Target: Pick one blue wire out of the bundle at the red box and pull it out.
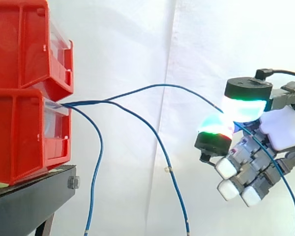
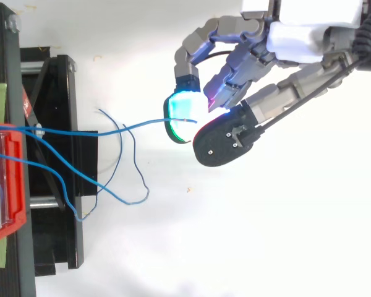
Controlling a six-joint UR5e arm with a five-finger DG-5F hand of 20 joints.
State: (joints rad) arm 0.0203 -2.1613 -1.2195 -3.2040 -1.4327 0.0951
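Three blue wires fan out from the front of the lower red box point(image 1: 29, 140) point(image 2: 3, 185). One blue wire point(image 1: 157, 87) point(image 2: 136, 127) arcs up and rightward to my hand point(image 1: 285, 130) point(image 2: 297, 43), which pinches it between two glowing green-cyan fingertips point(image 1: 243, 105) point(image 2: 184, 111). Past the pinch, that wire trails down in front of the hand toward the lower right in the side view. The other two wires point(image 1: 152, 135) point(image 1: 96, 172) droop down from the box, hanging free. The remaining fingers are curled below with white pads point(image 1: 228, 189).
A second red box point(image 1: 32, 46) is stacked on the lower one. Both rest on a black stand point(image 1: 34, 201) point(image 2: 55, 167) at the left. A white curtain hangs behind; the floor under the hand is white.
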